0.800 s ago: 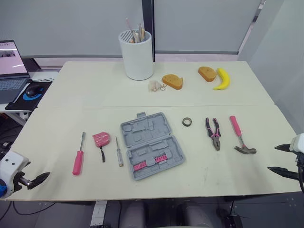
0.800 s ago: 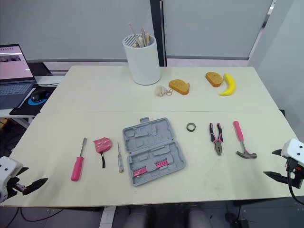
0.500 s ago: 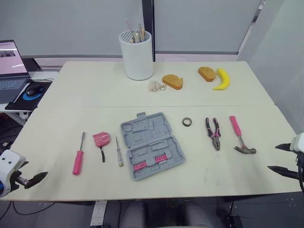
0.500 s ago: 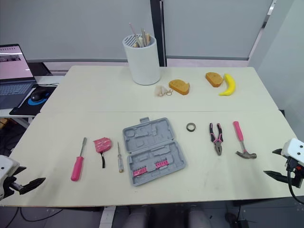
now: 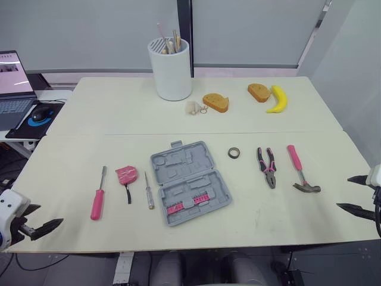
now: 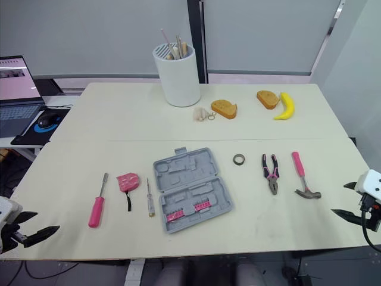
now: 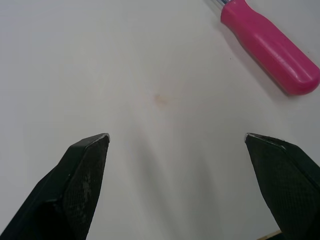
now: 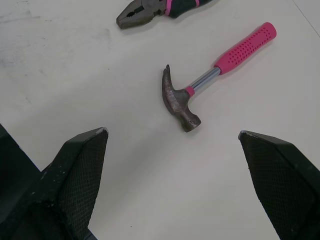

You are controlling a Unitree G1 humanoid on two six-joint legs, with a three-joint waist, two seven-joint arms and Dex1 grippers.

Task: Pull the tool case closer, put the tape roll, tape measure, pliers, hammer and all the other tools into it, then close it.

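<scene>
though beside the hammer (image 8: 230, 59), pliers (image 8: 150, 9) half out of frame

Bright, even, diffuse light from overhead. Table (image 5: 250, 113) is pale and evenly lit from edge to edge. Shadows are soft and short: a thin dark line under the near edge of the case (image 5: 189, 182), a faint one at the foot of the cup (image 5: 170, 68). Laptop (image 5: 12, 74) screen glows at far left. Wrist views: hammer (image 8: 176, 100) head throws a small soft shadow; screwdriver (image 7: 267, 47) handle carries a mild sheen.
</scene>
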